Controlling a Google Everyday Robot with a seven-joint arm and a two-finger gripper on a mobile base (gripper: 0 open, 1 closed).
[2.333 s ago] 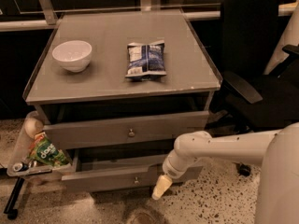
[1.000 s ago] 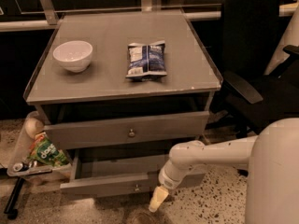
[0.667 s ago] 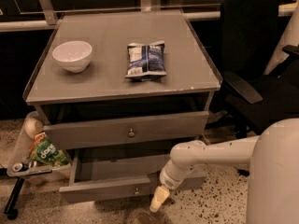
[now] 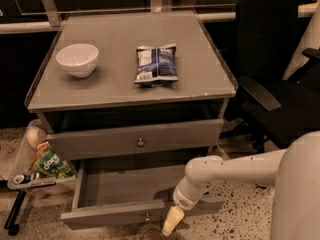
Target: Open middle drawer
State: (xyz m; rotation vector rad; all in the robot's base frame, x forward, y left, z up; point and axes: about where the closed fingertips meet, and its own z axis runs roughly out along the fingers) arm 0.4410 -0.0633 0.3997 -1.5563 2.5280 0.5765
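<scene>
The middle drawer [image 4: 110,215] is the lower grey front in the camera view. It stands pulled well out of the cabinet, and its shallow grey box [image 4: 125,185] shows empty. Its small round knob [image 4: 147,217] sits at the centre of the front. My gripper [image 4: 170,223] hangs at the end of the white arm [image 4: 225,170]. It is at the drawer front's top edge, just right of the knob and low in the view.
A closed grey drawer front [image 4: 95,143] with a knob [image 4: 140,142] sits above. On the cabinet top [image 4: 210,79] are a white bowl [image 4: 77,59] and a blue chip bag [image 4: 156,64]. A black office chair [image 4: 270,64] stands right. A rack with snack bags [image 4: 47,165] stands left.
The middle drawer has slid further out toward the camera. My gripper and arm have moved down and forward with its front.
</scene>
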